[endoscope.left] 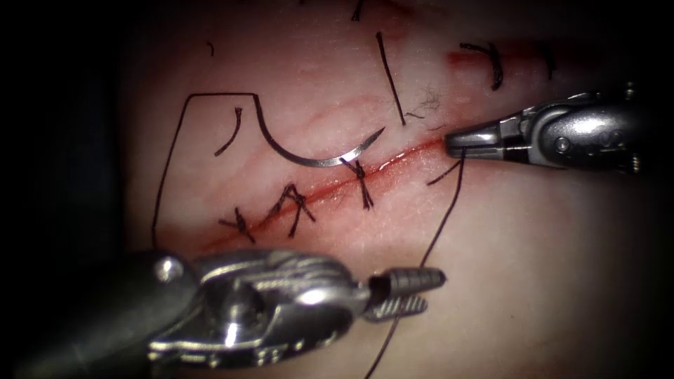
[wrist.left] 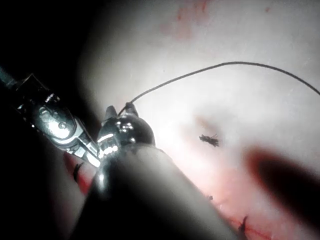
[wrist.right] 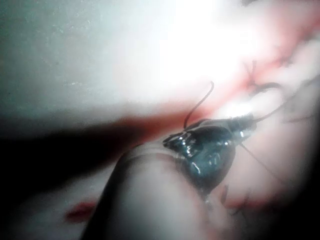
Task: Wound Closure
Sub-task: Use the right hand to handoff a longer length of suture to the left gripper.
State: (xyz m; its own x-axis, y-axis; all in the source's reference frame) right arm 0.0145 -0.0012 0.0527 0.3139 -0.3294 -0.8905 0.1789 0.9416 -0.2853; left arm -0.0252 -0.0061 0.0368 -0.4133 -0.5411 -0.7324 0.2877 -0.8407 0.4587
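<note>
Lying free on tissue (endoscope.left: 533,238) left of cut (endoscope.left: 393,163), needle (endoscope.left: 319,156), R tool (endoscope.left: 456,144) pinching thread (endoscope.left: 442,224) at cut's end, L tool (endoscope.left: 414,291) jaws spread, holding nothing.

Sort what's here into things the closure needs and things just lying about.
In use: curved steel needle lying free on the pale pork tissue; dark thread, held by right tool; left tool, open; red cut.
Lying about: cut thread ends.
</note>
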